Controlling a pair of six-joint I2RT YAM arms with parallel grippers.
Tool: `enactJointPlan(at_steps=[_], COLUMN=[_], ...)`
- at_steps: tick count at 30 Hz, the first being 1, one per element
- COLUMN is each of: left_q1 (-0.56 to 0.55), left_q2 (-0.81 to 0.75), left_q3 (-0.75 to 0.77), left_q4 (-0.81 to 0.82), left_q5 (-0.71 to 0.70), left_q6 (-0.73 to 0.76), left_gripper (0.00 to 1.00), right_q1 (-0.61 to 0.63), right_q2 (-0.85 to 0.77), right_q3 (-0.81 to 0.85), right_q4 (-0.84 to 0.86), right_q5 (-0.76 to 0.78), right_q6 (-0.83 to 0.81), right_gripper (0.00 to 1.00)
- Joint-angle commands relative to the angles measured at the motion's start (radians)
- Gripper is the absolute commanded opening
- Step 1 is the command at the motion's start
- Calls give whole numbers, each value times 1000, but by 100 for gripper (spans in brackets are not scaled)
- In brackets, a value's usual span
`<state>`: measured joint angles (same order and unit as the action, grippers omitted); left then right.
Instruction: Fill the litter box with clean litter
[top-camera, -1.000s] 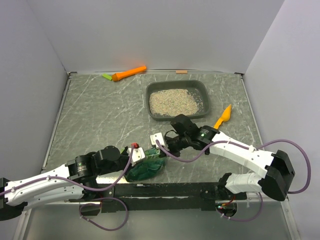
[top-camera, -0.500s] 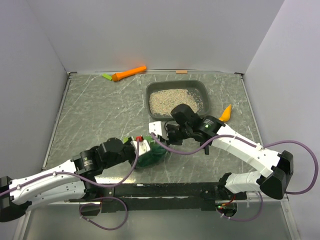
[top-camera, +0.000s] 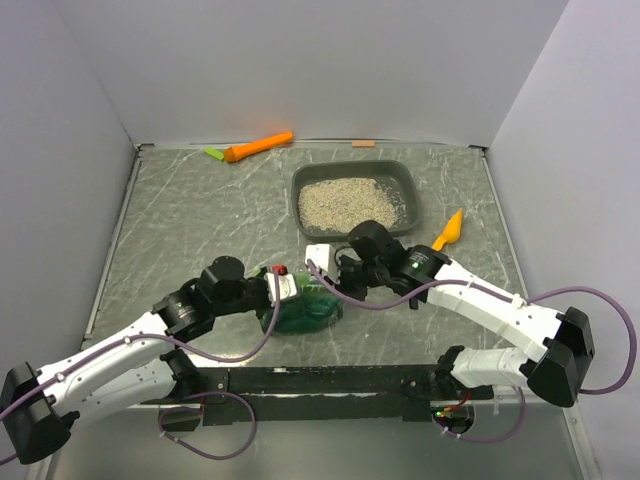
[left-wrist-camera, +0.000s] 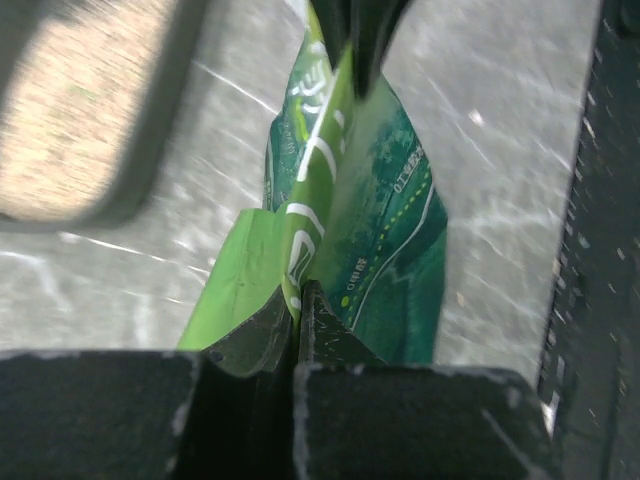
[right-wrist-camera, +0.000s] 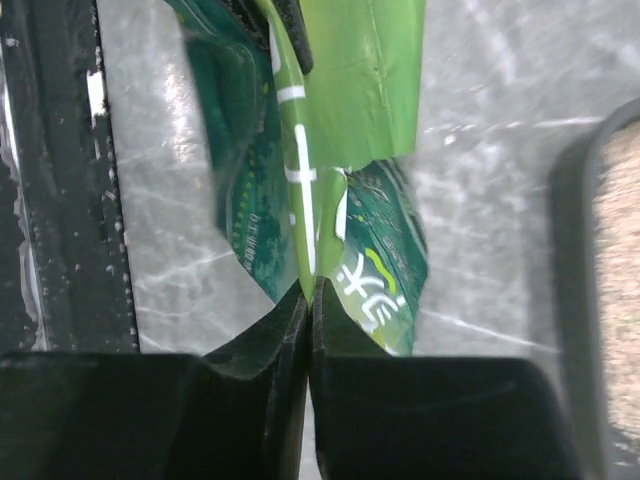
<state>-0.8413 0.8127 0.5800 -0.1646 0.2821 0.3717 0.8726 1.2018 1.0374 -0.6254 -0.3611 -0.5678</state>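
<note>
The dark grey litter box (top-camera: 402, 180) stands at the back right, with a layer of beige clean litter (top-camera: 348, 203) in it. In front of it, a crinkled green bag (top-camera: 303, 312) is held up between both arms. My left gripper (top-camera: 290, 296) is shut on the bag's (left-wrist-camera: 380, 200) top edge from the left. My right gripper (top-camera: 326, 280) is shut on the same edge of the bag (right-wrist-camera: 250, 210) from the right. In each wrist view, my own jaws (left-wrist-camera: 298, 292) (right-wrist-camera: 308, 290) pinch the folded green edge, and the other gripper's fingertips (left-wrist-camera: 360, 40) (right-wrist-camera: 292, 30) show at the far end.
A small orange scoop (top-camera: 447, 230) lies right of the litter box (left-wrist-camera: 150, 150) (right-wrist-camera: 570, 280). An orange toy carrot (top-camera: 258, 147) lies by the back wall. A black rail (top-camera: 330, 378) runs along the near edge. Grey walls close three sides.
The bag has been lifted away from the near rail towards the litter box, and both grippers came with it. The left arm's elbow has swung inward.
</note>
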Motion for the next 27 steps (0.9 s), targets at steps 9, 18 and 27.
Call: enactJointPlan(at_steps=[9,18,27], left_q1=[33,31,31], left_q2=[-60,-58,-99], left_q3=[-68,-63,-68], left_q4=[71,74,85], left_q5=[-50,-34,-26], left_q6=[22,30,26], left_gripper=[1,1,1], right_q1=[-75,-178,-279], right_q2=[-197,-200,13], right_q3=[-143,-43,-97], right_q4=[281,103,-59], right_q5=[207,806,823], right_q6=[247,667,881], right_gripper=[100,100,91])
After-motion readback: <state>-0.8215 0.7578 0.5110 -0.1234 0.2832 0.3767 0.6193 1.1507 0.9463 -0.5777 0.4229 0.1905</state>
